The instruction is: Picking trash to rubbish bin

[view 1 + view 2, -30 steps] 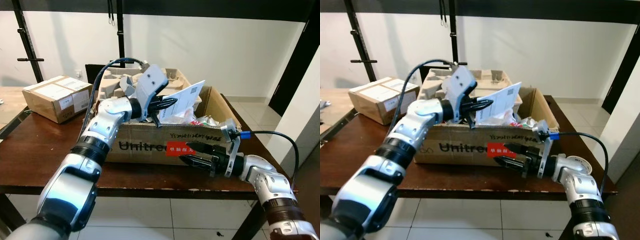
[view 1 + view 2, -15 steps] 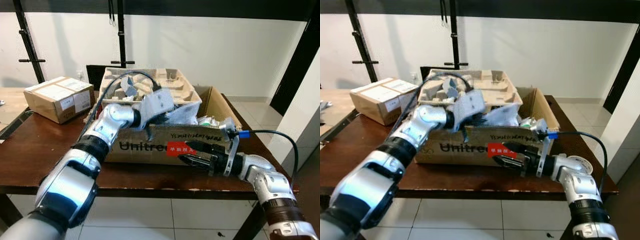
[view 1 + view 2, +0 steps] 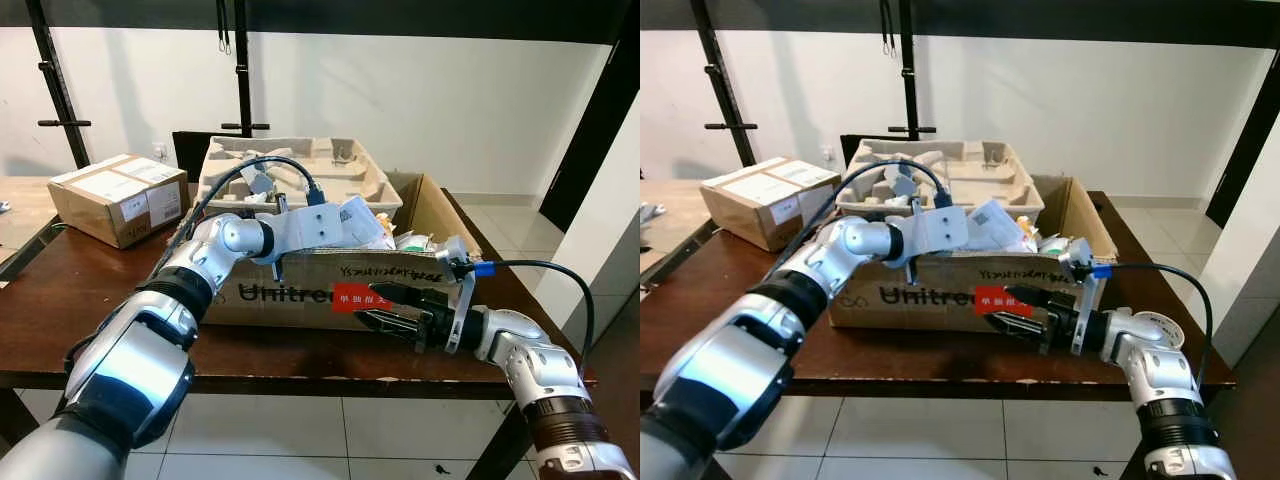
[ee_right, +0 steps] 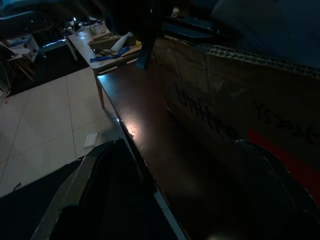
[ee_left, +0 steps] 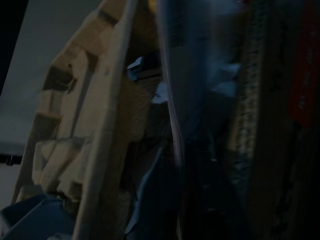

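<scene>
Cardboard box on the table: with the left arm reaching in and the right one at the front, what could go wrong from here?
The cardboard box sits near the table's front edge; a push from the left gripper, buried among the trash, could slide it. The white paper pokes above the rim and may spill out. The right gripper, jaws open against the box front, could snag the cardboard if it moves.

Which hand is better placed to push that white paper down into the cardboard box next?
Left. The left hand reaches over the cardboard box rim, at the white paper. The right hand sits low outside the front wall.
</scene>
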Available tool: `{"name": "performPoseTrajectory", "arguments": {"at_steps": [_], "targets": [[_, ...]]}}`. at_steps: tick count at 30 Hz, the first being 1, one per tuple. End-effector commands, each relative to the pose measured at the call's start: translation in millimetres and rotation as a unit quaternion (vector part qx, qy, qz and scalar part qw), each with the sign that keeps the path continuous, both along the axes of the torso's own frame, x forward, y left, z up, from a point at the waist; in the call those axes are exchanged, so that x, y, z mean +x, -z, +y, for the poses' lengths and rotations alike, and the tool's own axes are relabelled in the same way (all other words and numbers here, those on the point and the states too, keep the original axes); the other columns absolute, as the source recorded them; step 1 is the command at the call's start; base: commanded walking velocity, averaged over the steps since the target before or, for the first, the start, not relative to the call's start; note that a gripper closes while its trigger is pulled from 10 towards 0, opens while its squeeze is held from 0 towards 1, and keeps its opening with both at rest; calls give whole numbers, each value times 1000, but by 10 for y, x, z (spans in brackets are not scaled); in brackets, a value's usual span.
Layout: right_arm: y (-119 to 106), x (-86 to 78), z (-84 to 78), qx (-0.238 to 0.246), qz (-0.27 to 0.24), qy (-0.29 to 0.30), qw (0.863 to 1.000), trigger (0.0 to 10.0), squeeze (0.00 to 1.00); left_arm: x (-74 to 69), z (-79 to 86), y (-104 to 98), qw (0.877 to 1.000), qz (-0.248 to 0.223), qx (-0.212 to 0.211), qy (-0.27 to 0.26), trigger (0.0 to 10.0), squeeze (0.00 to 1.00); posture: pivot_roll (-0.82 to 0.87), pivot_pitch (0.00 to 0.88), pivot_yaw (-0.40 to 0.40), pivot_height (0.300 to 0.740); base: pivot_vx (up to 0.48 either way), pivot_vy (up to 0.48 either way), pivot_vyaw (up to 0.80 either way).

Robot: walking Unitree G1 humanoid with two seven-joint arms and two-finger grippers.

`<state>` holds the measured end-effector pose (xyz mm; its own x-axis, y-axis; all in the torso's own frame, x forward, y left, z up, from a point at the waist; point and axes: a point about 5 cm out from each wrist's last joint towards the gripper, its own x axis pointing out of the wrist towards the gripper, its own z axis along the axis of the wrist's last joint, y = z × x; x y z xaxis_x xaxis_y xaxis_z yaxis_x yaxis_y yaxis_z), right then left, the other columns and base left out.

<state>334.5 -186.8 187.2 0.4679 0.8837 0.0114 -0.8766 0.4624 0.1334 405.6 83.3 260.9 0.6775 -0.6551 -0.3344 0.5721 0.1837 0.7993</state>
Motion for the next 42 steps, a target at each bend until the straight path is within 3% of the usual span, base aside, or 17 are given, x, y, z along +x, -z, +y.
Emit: {"name": "performPoseTrajectory", "arguments": {"at_steps": [1,8,12,13,14,18,21,27,30,31,32,34,35,36,37,40,42], "targets": [[-10,3,4,0,-2,1,1000,10000,0,27,101,96,999,26,2,-26,10000,1000,36,0,-3,740,0,0,0],[-9,16,-7,2,0,6,1000,10000,0,33,29,-91,996,24,-90,-14,10000,1000,36,0,-3,740,0,0,0],[-6,18,-2,4,0,7,1000,10000,0,25,10,-146,993,27,-111,-3,10000,1000,35,0,-4,740,0,0,0],[-7,18,0,4,0,7,1000,10000,0,15,6,-172,993,30,-113,7,10000,322,34,0,-4,740,0,0,0],[-8,17,1,4,1,6,1000,10000,0,-4,0,-235,992,33,-121,27,10000,0,34,0,-5,740,0,0,0],[-8,16,-1,3,0,7,1000,10000,0,-18,-4,-326,987,39,-148,42,10000,0,34,0,-5,740,0,0,0],[-11,13,-11,1,-1,8,1000,10000,0,-73,64,-649,968,50,-231,88,10000,0,31,0,-5,740,0,0,0],[-9,11,-17,-1,-1,9,1000,10000,0,-149,294,-914,947,52,-292,122,10000,0,31,0,-6,740,0,0,0],[0,9,-18,-1,0,8,1000,10000,0,-230,452,-1033,915,79,-358,166,10000,0,34,0,-8,740,0,0,0],[0,9,-18,-1,0,8,1000,10000,0,-230,452,-1033,915,79,-358,166,10000,0,34,0,-8,740,0,0,0],[11,8,-17,-4,1,8,1000,10000,0,-252,501,-1052,905,86,-377,178,10000,0,37,0,-9,740,0,0,0],[35,4,-13,-10,5,7,1000,10000,0,-279,540,-1016,897,106,-385,189,10000,0,37,0,-8,740,0,0,0],[80,-17,-5,-17,11,-3,1000,10000,0,-392,545,-852,886,160,-368,232,10000,0,42,0,-15,740,0,0,0],[103,-40,0,-19,16,-13,1000,10000,0,-462,516,-738,884,181,-347,255,10000,0,42,0,-15,740,0,0,0],[103,-40,0,-19,16,-13,1000,10000,0,-462,516,-738,884,181,-347,255,10000,0,42,0,-15,740,0,0,0],[296,-148,13,-82,40,-58,994,10000,0,-532,413,-380,901,205,-277,264,10000,0,48,0,-23,740,0,0,0],[467,-223,7,-132,63,-82,986,10000,0,-557,340,-223,893,241,-269,266,10000,0,47,0,-23,740,0,0,0]]}}
